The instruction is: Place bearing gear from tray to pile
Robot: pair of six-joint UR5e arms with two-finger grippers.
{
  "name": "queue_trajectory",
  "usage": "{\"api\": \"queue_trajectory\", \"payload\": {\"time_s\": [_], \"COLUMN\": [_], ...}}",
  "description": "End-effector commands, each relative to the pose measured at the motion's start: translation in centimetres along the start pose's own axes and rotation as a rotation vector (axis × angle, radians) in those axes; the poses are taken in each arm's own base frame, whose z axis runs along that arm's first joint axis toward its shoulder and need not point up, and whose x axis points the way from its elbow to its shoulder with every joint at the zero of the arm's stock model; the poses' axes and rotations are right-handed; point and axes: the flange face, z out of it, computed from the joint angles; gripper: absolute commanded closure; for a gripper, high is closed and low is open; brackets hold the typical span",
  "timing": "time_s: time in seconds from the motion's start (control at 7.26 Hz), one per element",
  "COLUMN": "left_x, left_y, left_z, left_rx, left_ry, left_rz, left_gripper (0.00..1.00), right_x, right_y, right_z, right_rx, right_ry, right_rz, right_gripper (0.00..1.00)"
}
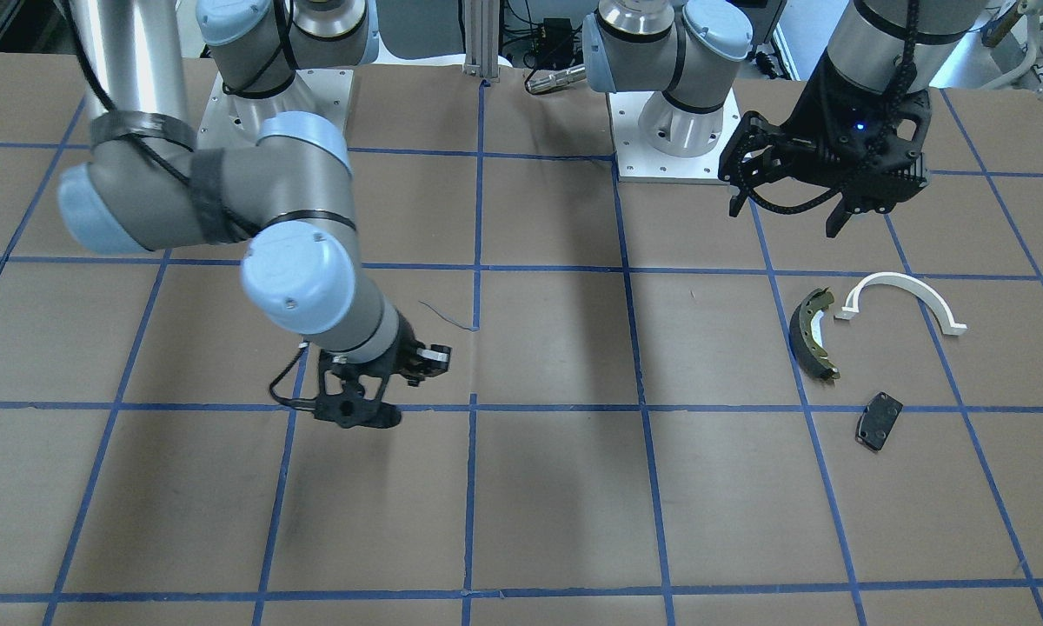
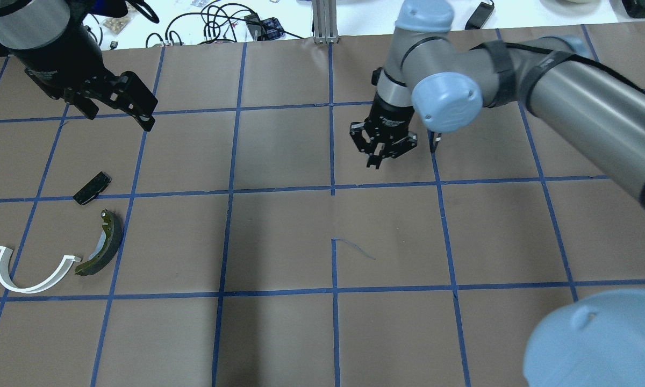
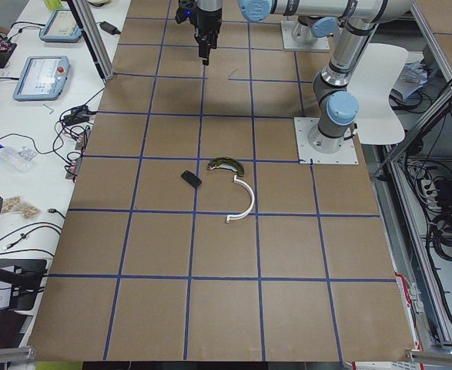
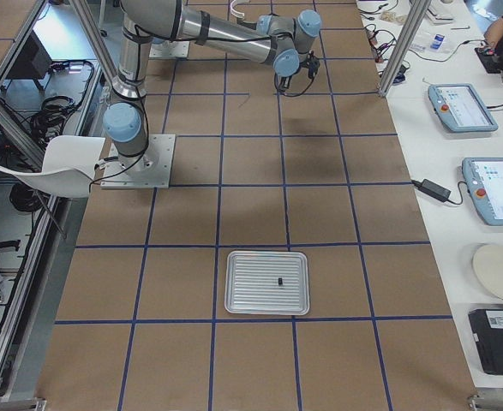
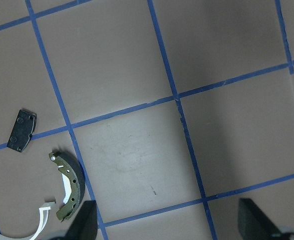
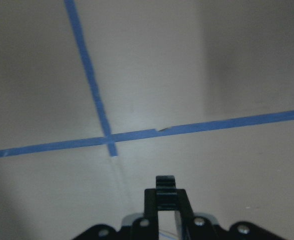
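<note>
The pile lies on the robot's left: an olive-dark brake shoe (image 2: 106,244), a white plastic arc (image 2: 29,279) and a small dark pad plate (image 2: 92,188). My left gripper (image 2: 119,115) hangs open and empty above the table beyond the pile; its wrist view shows the shoe (image 5: 66,192) and the plate (image 5: 22,131). My right gripper (image 2: 379,156) is low over the table's middle, far from the pile. Its fingers are shut on a small dark toothed part, the bearing gear (image 6: 165,181). The tray (image 4: 234,282) sits far off at the robot's right end.
A small dark thing (image 4: 280,280) lies in the metal tray. Blue tape lines grid the brown table. A thin loose thread (image 2: 355,248) lies near the middle. Cables and screens (image 3: 41,77) sit on the side desk beyond the table edge.
</note>
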Motion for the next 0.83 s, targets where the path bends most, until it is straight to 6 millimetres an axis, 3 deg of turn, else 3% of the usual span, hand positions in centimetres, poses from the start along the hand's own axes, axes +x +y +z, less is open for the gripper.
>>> {"api": "queue_trajectory", "payload": {"time_s": [0.0, 0.14, 0.28, 0.55, 0.69], "left_x": [0.0, 0.0, 0.0, 0.0, 0.0], "left_y": [0.0, 0.0, 0.0, 0.0, 0.0], "left_z": [0.0, 0.0, 0.0, 0.0, 0.0], "left_rx": [0.0, 0.0, 0.0, 0.0, 0.0], "left_ry": [0.0, 0.0, 0.0, 0.0, 0.0], "left_rz": [0.0, 0.001, 0.0, 0.001, 0.001], "left_gripper": [0.0, 0.0, 0.0, 0.0, 0.0], "right_x": [-5.2, -5.1, -4.9, -4.1, -2.0], "right_y": [0.6, 0.6, 0.5, -0.3, -1.1], "right_z": [5.2, 5.7, 6.0, 3.9, 1.0], "right_rx": [0.035, 0.032, 0.017, 0.053, 0.095], "right_ry": [-0.072, -0.061, -0.056, -0.055, -0.056], "right_rz": [0.011, 0.017, 0.016, 0.028, 0.044], "right_gripper": [0.91, 0.23, 0.0, 0.0, 0.0]}}
